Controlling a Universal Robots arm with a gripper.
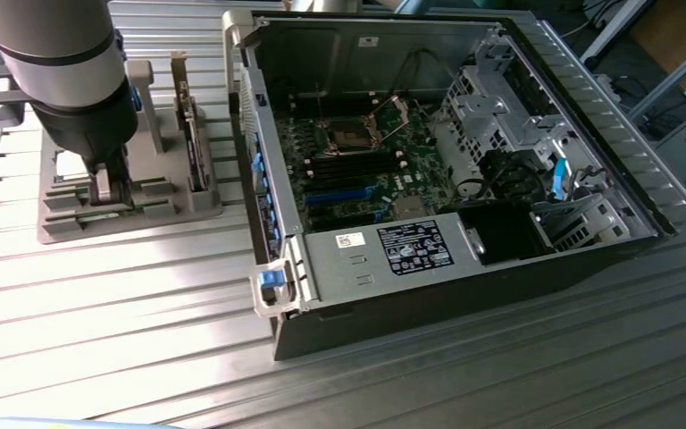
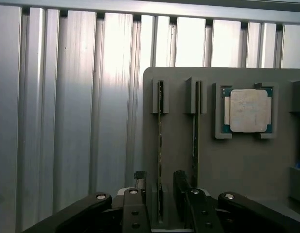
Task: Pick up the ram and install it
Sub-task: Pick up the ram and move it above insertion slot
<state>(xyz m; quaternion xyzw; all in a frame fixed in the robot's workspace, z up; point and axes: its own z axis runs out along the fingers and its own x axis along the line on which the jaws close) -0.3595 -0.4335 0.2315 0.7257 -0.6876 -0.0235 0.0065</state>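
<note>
The ram [image 2: 160,126] is a thin green stick seen edge-on, standing in a slot of the grey holder [image 2: 179,145]. My gripper [image 2: 160,183] is open and straddles the stick's near end. One black fingertip [image 2: 140,178] is on each side of the stick, with a small gap to it. A second stick [image 2: 195,131] stands in the neighbouring slot, just outside the other fingertip [image 2: 181,180]. In the exterior view my gripper [image 1: 104,186] reaches down into the holder [image 1: 140,214], at that view's left of the open computer case [image 1: 439,143].
A processor chip [image 2: 247,110] lies in a pocket of the holder beside the sticks. An upright card [image 1: 194,134] stands on the holder between my arm and the case wall. The motherboard [image 1: 367,152] lies inside the case. Everything rests on a ribbed metal table [image 1: 117,304].
</note>
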